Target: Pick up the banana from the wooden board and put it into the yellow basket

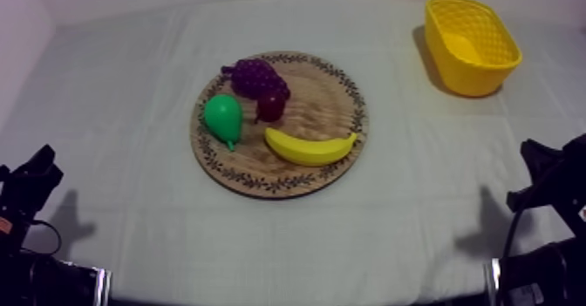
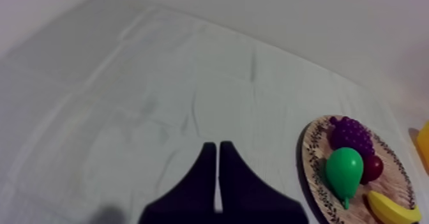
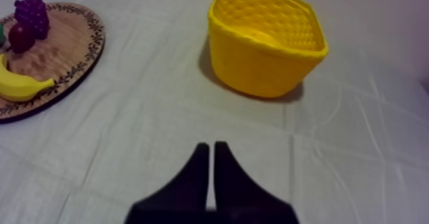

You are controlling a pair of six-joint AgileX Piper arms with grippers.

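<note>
banana (image 1: 311,147) lay on the wooden board (image 1: 336,91) mid tabletop (image 1: 131,100), toward the board's near rim. pear (image 1: 223,118) sat left of it, grapes (image 1: 255,76) and small red fruit (image 1: 270,106) behind. yellow basket (image 1: 466,76) stood well apart at far right. left hand (image 2: 218,151) clenched on nothing, over bare cloth beside the board. right hand (image 3: 211,150) clenched on nothing too, short of the basket.

Top view slanting down, wrist views low, all sharing the board (image 1: 327,96)
</note>
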